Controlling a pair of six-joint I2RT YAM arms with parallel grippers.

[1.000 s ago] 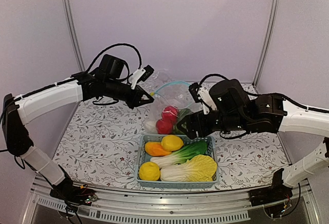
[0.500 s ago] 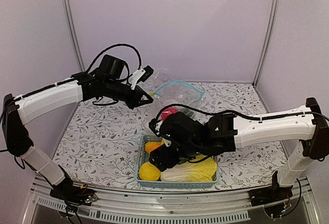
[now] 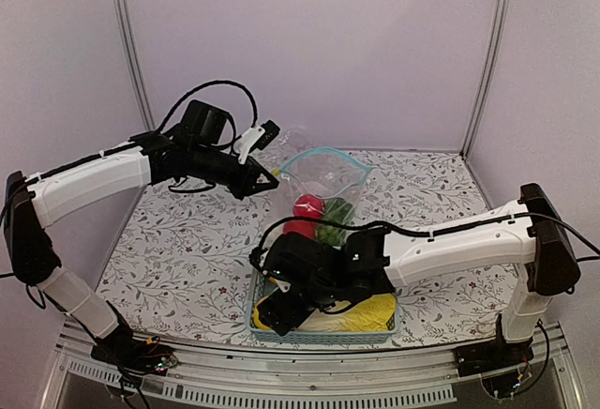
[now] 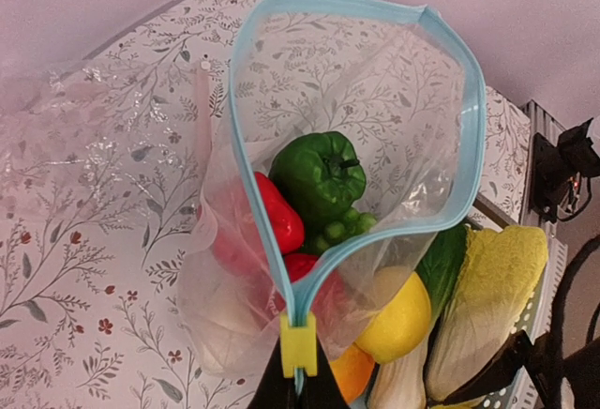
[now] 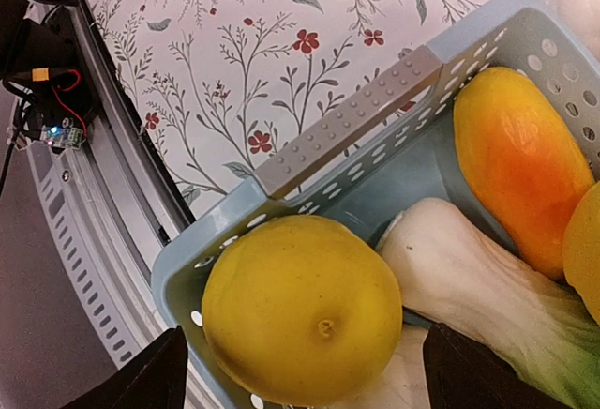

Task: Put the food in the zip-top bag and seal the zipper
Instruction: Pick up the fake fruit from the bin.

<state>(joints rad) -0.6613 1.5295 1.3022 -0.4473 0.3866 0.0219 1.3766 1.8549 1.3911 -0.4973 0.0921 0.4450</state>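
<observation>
Hovering over lemon (image 5: 302,310), right jaws wide

Glossy white shells on left arm (image 3: 89,184) and right arm (image 3: 459,240), matte black joints, black left gripper (image 3: 270,180), black cables (image 3: 214,84) looping along both.

the right gripper (image 5: 309,376) swings from beside the zip-top bag (image 3: 328,173) to the basket (image 5: 347,123). it now hangs open over a lemon (image 5: 302,310).
</observation>
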